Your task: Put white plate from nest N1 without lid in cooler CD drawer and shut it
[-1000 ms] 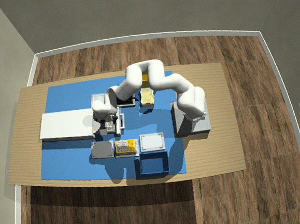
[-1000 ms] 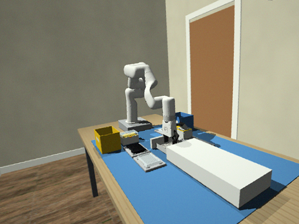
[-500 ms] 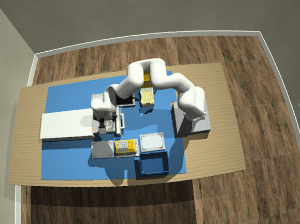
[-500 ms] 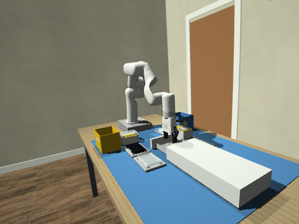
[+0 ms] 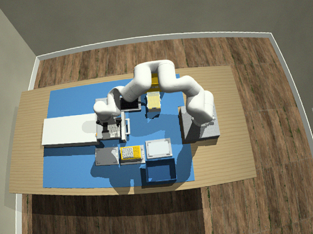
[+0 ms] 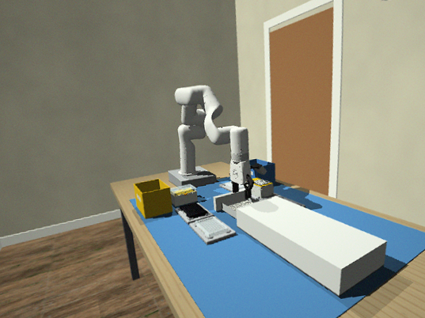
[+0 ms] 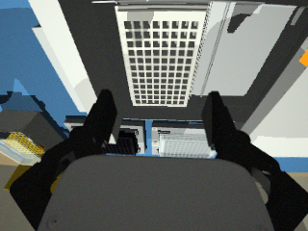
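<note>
- The worktop (image 5: 224, 160) carries a blue mat (image 5: 71, 172), and on it the long white cooler CD (image 5: 68, 129) with its drawer (image 5: 123, 135) pulled out toward the arm's base (image 5: 208, 134).
- The drawer's bar handle (image 5: 127, 126) shows at its front end, free of the pincer.
- The white plate (image 7: 161, 60) lies flat on the drawer's dark floor, wells up, and seems to sit in one of the two places; I cannot make out the ribs, nor tell whether its long side runs across the drawer.
- The pincer (image 7: 159, 117) hangs over the drawer with its fingers fully apart and nothing between them; the plate lies beyond the fingertips, not touched.
- Judgement: the placing looks done, and shutting the drawer is the step in hand. The next move calls for rising out of the drawer, coming round to the handle side and pushing the front squarely toward the housing until it is fully home.
- The wrist view shows the plate's grid of wells, and an amber patch (image 7: 304, 59) at its right edge that may be the lamp; in the top view the arm covers most of the drawer.
- The exterior view alone shows the pincer's height above the drawer.
</note>
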`<state>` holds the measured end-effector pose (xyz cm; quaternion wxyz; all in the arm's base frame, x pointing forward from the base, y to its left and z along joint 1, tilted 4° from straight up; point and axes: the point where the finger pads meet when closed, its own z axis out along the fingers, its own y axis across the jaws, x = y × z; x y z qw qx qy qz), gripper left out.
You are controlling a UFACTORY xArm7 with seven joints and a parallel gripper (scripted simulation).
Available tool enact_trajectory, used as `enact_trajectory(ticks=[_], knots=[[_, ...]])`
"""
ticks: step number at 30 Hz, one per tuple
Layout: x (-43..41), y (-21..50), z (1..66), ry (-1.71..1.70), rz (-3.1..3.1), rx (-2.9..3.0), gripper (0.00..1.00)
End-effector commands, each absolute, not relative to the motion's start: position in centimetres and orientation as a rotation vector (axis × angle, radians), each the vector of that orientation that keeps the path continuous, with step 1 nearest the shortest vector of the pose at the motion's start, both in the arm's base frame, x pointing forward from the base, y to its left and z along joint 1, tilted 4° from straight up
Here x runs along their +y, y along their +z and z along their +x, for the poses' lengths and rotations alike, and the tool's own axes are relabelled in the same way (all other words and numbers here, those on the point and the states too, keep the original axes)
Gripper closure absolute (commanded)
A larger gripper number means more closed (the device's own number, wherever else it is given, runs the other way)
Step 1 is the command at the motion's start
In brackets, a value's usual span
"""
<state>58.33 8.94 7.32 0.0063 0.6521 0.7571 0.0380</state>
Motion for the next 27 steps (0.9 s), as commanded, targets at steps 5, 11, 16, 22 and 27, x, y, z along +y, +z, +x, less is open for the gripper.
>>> enact_trajectory(ticks=[5, 11, 16, 22, 27], knots=[[8.9, 8.5, 58.4, 0.125, 2.038, 2.366, 0.0], [8.8, 9.5, 58.4, 0.125, 2.038, 2.366, 0.0], [8.8, 10.3, 58.3, 0.125, 2.038, 2.366, 0.0], [8.8, 11.0, 58.3, 0.125, 2.038, 2.366, 0.0], [8.7, 11.8, 58.2, 0.125, 2.038, 2.366, 0.0]])
